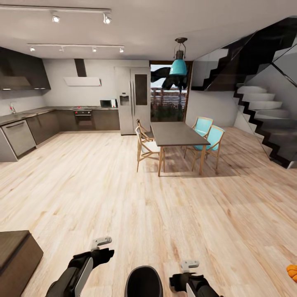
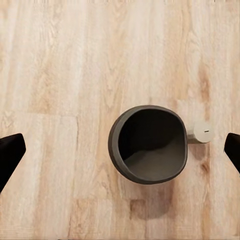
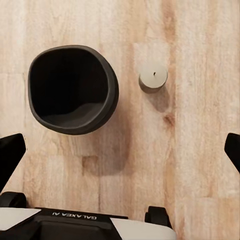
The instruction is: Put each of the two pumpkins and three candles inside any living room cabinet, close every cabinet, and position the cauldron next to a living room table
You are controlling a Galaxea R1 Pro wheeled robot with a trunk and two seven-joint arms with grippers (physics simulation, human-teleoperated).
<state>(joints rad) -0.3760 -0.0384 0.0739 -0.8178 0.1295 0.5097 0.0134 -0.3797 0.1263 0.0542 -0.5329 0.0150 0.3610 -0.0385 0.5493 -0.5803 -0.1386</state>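
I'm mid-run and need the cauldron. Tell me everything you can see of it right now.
The cauldron is a dark grey-black, matte, round-bodied pot with a thick rolled rim and a wide open mouth, empty inside. It stands upright on the light wooden floor, just ahead of the robot between its two arms, its rim at the head view's lower edge. A small pale candle stands beside it, apart from it. Nothing else touches it; both grippers are clear of it.

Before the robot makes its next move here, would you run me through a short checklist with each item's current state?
1. Left gripper empty, fingers apart: ok.
2. Right gripper empty, fingers apart: ok.
3. Cauldron upright on the floor, inside bare: ok.
4. Candle located, standing beside the cauldron: ok.
5. Pumpkin located at the head view's edge: ok; stowed: not ok.
6. Cabinet closed: cannot tell, just a corner shows.
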